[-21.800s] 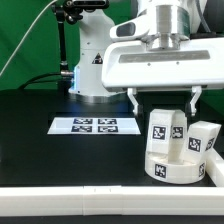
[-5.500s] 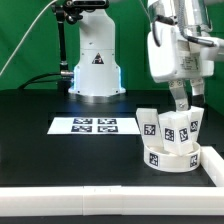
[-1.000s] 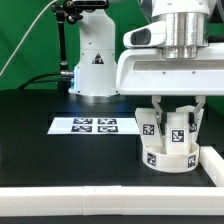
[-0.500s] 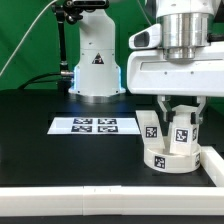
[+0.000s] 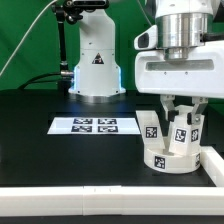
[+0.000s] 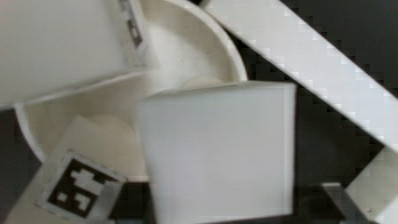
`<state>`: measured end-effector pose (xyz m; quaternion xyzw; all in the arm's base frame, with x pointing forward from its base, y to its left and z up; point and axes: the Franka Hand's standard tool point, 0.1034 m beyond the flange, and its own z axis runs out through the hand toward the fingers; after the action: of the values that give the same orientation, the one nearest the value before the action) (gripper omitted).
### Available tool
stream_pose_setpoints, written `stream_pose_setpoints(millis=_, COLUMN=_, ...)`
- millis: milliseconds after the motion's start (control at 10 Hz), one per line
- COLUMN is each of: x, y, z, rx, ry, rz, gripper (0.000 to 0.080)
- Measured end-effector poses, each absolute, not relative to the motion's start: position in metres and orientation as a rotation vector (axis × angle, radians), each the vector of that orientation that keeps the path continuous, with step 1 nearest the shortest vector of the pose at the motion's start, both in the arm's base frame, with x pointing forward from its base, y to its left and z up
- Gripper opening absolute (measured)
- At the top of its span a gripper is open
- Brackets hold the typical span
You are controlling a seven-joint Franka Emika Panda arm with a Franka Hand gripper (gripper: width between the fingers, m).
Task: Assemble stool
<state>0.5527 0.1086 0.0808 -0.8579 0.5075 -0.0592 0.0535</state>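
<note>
The stool's round white seat (image 5: 170, 157) lies on the black table at the exterior view's right, with tagged blocky legs standing on it. My gripper (image 5: 181, 117) comes straight down over the front right leg (image 5: 181, 131) and is shut on it. Another leg (image 5: 150, 125) stands on the exterior view's left of the seat and a third (image 5: 197, 125) behind the held leg. In the wrist view the held leg (image 6: 217, 150) fills the middle, with a dark finger (image 6: 361, 200) on each side of it and the seat's curved rim (image 6: 187, 50) behind it.
The marker board (image 5: 95, 126) lies flat in the middle of the table. A long white bar (image 5: 100, 205) runs along the front edge and another (image 5: 213, 165) stands close to the seat's right side. The arm's base (image 5: 95, 60) is at the back.
My gripper has shifted a little toward the exterior view's right, and the seat has stayed where it was. The jaws have closed on the leg.
</note>
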Motion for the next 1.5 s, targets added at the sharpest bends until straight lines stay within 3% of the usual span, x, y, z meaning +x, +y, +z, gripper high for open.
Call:
stream_pose_setpoints(millis=700, x=0.5511, y=0.102, z=0.0805, rx=-1.765, ry=2.304, rz=-0.133, gripper=0.0338)
stream_pose_setpoints(millis=1500, x=0.5453, y=0.1084, z=0.0775, rx=-1.078, ry=2.667, rz=0.025, gripper=0.0338)
